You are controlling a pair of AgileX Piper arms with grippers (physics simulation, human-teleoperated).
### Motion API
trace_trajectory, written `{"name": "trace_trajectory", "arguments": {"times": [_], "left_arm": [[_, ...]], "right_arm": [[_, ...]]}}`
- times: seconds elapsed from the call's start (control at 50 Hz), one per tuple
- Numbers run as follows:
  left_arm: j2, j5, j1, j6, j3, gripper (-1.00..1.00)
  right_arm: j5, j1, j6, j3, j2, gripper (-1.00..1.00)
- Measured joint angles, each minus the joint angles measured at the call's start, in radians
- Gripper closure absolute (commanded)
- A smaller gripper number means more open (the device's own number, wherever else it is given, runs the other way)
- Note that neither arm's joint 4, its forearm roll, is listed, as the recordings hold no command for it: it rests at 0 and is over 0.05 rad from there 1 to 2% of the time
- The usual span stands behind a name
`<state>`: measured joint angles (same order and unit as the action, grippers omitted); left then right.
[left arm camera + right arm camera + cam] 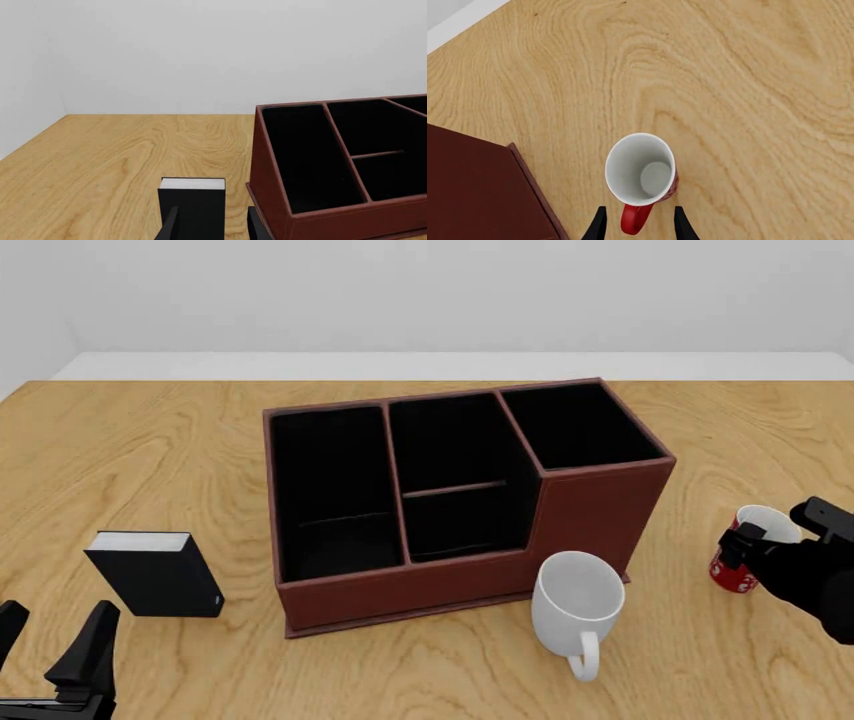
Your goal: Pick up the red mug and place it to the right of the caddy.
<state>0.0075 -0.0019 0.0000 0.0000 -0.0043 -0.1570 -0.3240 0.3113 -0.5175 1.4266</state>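
Observation:
The red mug [750, 562] stands upright on the table to the right of the caddy [597, 502], apart from it. In the right wrist view I look down into the mug's white inside [640, 169]; its red handle [634, 220] lies between the fingers of my right gripper [637, 227], with a gap on each side. My right gripper [738, 546] is open at the mug. The caddy's corner [480, 190] shows beside it. My left gripper [51, 638] is open and empty at the front left, and it also shows in the left wrist view [212, 230].
A larger plain white mug [577, 605] stands just in front of the caddy's right end. A small black book-like box [155, 585] stands left of the caddy, right ahead of the left gripper [192, 207]. The caddy's open compartments [333, 165] fill the left wrist view's side.

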Motion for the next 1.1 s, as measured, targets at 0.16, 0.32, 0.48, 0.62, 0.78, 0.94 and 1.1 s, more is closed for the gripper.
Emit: {"name": "trace_trajectory", "arguments": {"times": [0.16,0.32,0.48,0.62,0.78,0.94,1.1], "left_arm": [[0.0,0.0,0.0,0.0,0.0,-1.0],[0.0,0.0,0.0,0.0,0.0,-1.0],[0.0,0.0,0.0,0.0,0.0,-1.0],[0.0,0.0,0.0,0.0,0.0,-1.0],[0.0,0.0,0.0,0.0,0.0,-1.0],[0.0,0.0,0.0,0.0,0.0,-1.0],[0.0,0.0,0.0,0.0,0.0,-1.0]], "right_arm": [[-0.011,0.002,0.001,0.004,0.015,-1.0],[-0.018,0.006,0.003,0.005,0.028,-1.0],[-0.022,0.009,0.005,0.006,0.038,-1.0],[-0.022,0.017,0.019,0.004,0.024,1.0],[-0.004,0.008,-0.015,0.015,-0.001,1.0],[0.008,-0.004,-0.049,0.027,-0.029,1.0],[0.016,-0.026,-0.106,0.043,-0.063,1.0]]}}
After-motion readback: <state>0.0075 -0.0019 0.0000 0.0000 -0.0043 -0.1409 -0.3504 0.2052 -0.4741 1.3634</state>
